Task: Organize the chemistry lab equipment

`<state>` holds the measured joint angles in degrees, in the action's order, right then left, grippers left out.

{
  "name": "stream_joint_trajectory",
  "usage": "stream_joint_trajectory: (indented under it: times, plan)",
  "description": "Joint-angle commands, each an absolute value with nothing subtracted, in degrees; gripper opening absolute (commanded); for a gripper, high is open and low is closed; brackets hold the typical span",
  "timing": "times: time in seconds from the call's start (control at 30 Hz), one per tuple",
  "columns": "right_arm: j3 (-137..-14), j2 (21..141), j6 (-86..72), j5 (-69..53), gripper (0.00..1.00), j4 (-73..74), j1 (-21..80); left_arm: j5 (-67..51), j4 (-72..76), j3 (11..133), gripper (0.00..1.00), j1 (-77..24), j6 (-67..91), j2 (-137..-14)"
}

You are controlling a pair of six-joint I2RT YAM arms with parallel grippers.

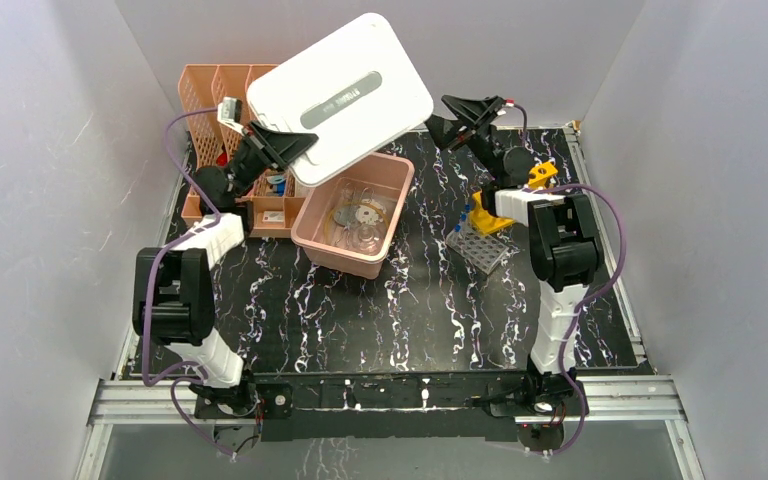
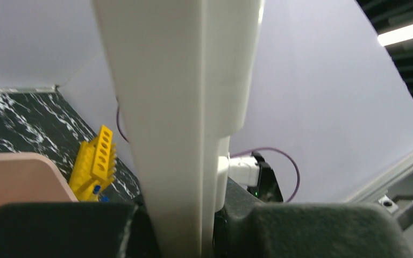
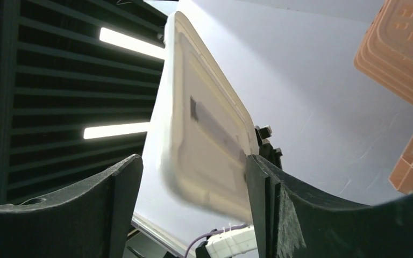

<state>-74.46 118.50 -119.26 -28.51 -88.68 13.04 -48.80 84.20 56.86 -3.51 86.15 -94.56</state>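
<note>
Above the pink plastic tub, the rigid white plastic lid, a rounded rectangle, hangs tilted, with one edge clamped in the left gripper. The right gripper is released, jaws wide, just beside the lid's opposite edge. Clear glass dishes lie inside the tub; the yellow tube rack and grey tube rack sit to its right. Assessment: a one-sided hold on smooth, glossy plastic may pivot. Move slowly, level the lid, and seat it squarely on the rim.
</note>
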Motion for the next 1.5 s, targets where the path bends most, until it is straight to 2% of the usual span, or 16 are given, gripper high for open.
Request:
stream_joint_trajectory:
  times: [0.0, 0.23, 0.33, 0.43, 0.53, 0.6, 0.7, 0.83, 0.9, 1.17, 1.47]
  plan:
    - [-73.3, 117.2, -116.0, -30.8, 0.81, -104.1, 10.2, -43.6, 102.3, 61.4, 0.00, 1.1, 89.4, -94.6]
    - [-67.8, 114.0, -108.0, -34.8, 0.80, -101.6, 4.5, -42.4, 102.3, 62.4, 0.00, 2.9, 90.5, -95.6]
    - [-68.9, 111.5, -99.8, -40.5, 0.80, -94.0, 3.3, -42.9, 102.3, 60.9, 0.00, 2.9, 90.0, -95.1]
    - [-72.3, 104.5, -77.9, -46.8, 0.79, -68.0, 3.7, -43.8, 102.2, 59.7, 0.00, 2.9, 89.6, -94.8]
    - [-82.5, 96.9, -43.2, -41.6, 0.77, -24.8, 5.0, -44.1, 102.2, 59.2, 0.00, 2.9, 89.1, -94.5]
    - [-91.0, 95.2, -24.1, -23.6, 0.74, -0.5, 7.7, -44.0, 102.2, 59.2, 0.00, 2.8, 89.2, -94.5]
    - [-98.1, 95.7, -15.5, -8.6, 0.73, 15.6, 9.6, -44.2, 102.3, 59.0, 0.00, 2.8, 89.4, -94.8]
    - [-97.8, 95.8, -14.6, 0.6, 0.70, 22.3, 9.6, -44.4, 102.2, 57.6, 0.00, 2.9, 89.5, -95.5]
    - [-94.7, 94.9, -14.9, 4.7, 0.63, 23.5, 9.8, -44.7, 102.2, 57.0, 0.00, 2.8, 89.8, -95.8]
    - [-78.6, 86.6, -14.5, 19.1, 0.00, 25.0, 12.3, -45.6, 102.2, 56.4, 0.00, 2.7, 90.6, -96.4]
    - [-61.8, 76.9, -18.7, 21.2, 0.00, 23.5, 12.2, -45.6, 102.2, 56.4, 0.00, 1.8, 91.2, -97.6]
